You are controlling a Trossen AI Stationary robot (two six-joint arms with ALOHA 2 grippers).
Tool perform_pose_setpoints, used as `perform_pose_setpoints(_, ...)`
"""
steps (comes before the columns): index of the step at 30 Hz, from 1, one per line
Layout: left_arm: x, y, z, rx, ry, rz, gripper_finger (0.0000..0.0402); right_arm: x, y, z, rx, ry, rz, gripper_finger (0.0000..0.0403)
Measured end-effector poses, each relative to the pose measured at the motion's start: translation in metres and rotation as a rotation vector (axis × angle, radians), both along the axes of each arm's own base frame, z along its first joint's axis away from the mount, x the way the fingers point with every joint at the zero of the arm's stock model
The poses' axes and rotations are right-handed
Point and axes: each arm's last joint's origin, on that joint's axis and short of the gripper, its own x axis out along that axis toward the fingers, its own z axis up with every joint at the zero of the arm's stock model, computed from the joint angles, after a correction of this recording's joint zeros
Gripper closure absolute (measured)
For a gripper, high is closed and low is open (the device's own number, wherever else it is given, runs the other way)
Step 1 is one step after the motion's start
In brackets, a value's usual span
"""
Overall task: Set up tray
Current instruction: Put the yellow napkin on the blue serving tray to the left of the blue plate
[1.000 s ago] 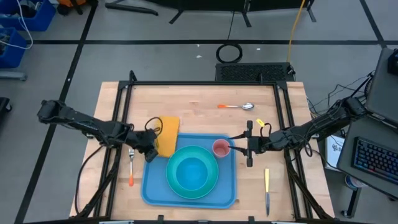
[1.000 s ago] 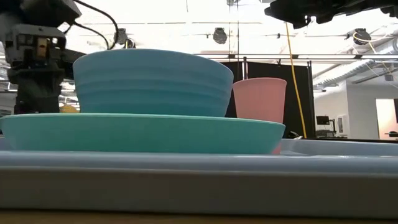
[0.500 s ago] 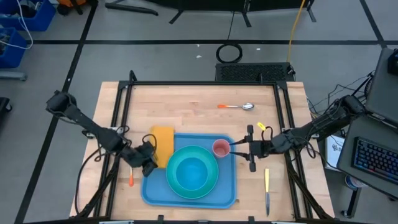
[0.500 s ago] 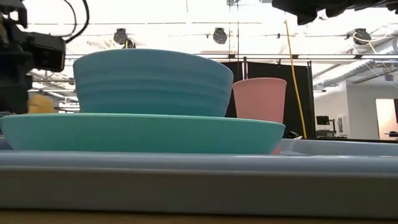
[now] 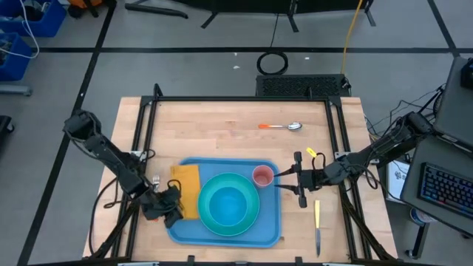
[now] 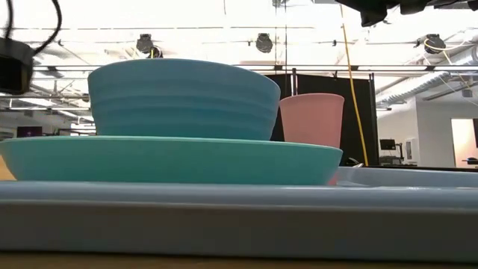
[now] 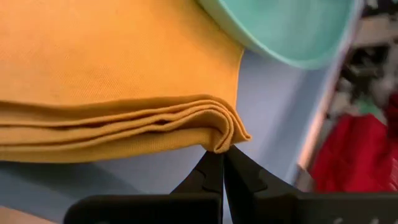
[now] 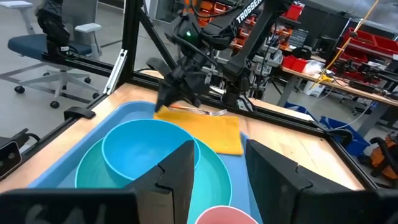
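The blue tray (image 5: 266,222) lies at the table's near middle, and it also fills the bottom of the low view (image 6: 224,217). On it stand a turquoise plate (image 5: 255,214) with a blue bowl (image 5: 225,201) and a pink cup (image 5: 262,176). The folded orange napkin (image 5: 187,188) is over the tray's left part and left rim, beside the plate. My left gripper (image 5: 171,208) is shut at the napkin's near end. My right gripper (image 5: 287,179) is open and empty, level, just right of the cup; in the right wrist view its gap (image 8: 219,168) is above the cup (image 8: 227,216). My left gripper meets the napkin's near corner (image 7: 225,138) with its shut fingertips (image 7: 214,163), where several folded layers end. The fingers come low, from the table's near left. Whether cloth lies between the fingertips, I cannot tell. The napkin's near end is raised off the tray.
A fork (image 5: 156,180) lies left of the tray, partly under my left arm. A knife (image 5: 317,225) lies right of the tray. A spoon (image 5: 281,126) lies toward the far edge. A black frame (image 5: 236,100) borders the table.
My left gripper has gone toward the table's near edge, and the napkin has moved with it, from over the tray's far left rim to over the tray's left part. My right gripper has drifted slightly toward the near edge, still open.
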Motion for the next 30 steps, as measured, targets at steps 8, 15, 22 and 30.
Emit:
perform_pose_setpoints(8,-0.011,-0.012,0.002,-0.073,0.024,-0.035,0.0399,0.000,0.000,0.001,-0.017,-0.007,-0.001,0.0268)
perform_pose_setpoints(15,-0.014,-0.018,0.004,-0.101,-0.006,-0.040,0.0394,0.000,0.000,0.001,-0.019,-0.008,-0.001,0.0268)
perform_pose_setpoints(22,-0.012,-0.018,0.006,-0.087,-0.059,-0.021,0.0387,0.000,0.000,0.001,-0.019,-0.008,-0.001,0.0268)
perform_pose_setpoints(30,-0.013,-0.018,0.007,-0.055,-0.094,-0.013,0.0312,0.000,0.000,0.001,-0.019,-0.008,-0.001,0.0268)
